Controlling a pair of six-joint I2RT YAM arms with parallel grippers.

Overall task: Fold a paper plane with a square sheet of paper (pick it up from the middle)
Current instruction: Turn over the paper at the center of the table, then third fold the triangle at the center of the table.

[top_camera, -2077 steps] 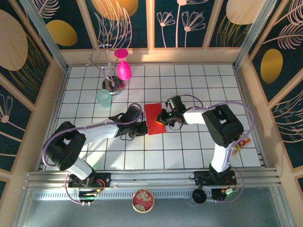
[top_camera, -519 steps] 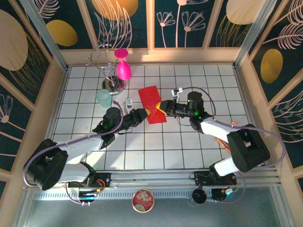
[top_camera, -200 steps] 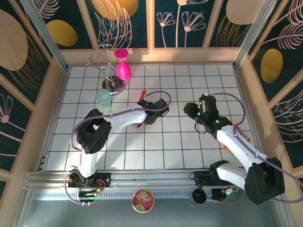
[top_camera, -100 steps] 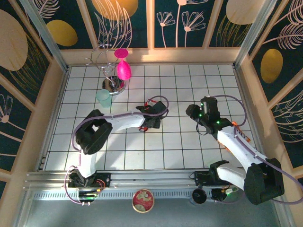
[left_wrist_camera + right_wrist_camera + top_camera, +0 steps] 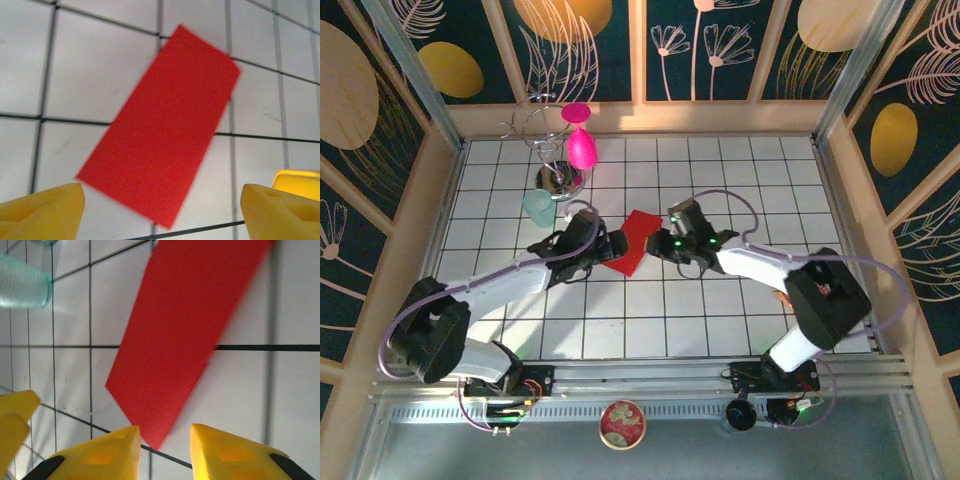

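Note:
The red sheet of paper (image 5: 631, 242) lies flat on the white grid table as a narrow rectangle, about one tile by two, set at a slant. My left gripper (image 5: 607, 246) sits at its left edge; in the left wrist view the paper (image 5: 162, 125) lies ahead of the open gripper (image 5: 160, 212), whose yellow fingers (image 5: 40, 207) stand wide apart and touch nothing. My right gripper (image 5: 666, 243) is at the paper's right edge. In the right wrist view a corner of the paper (image 5: 185, 335) points into the narrow gap of the open gripper (image 5: 164, 442). No dart-shaped plane is in view.
A teal cup (image 5: 539, 207) stands left of the paper and also appears in the right wrist view (image 5: 20, 287). A magenta goblet (image 5: 580, 140) and a metal wire stand (image 5: 556, 178) are at the back left. Wooden walls ring the table.
The left gripper has drawn back to the left, uncovering the paper. The right arm has swung left from the right side up to the paper's right edge.

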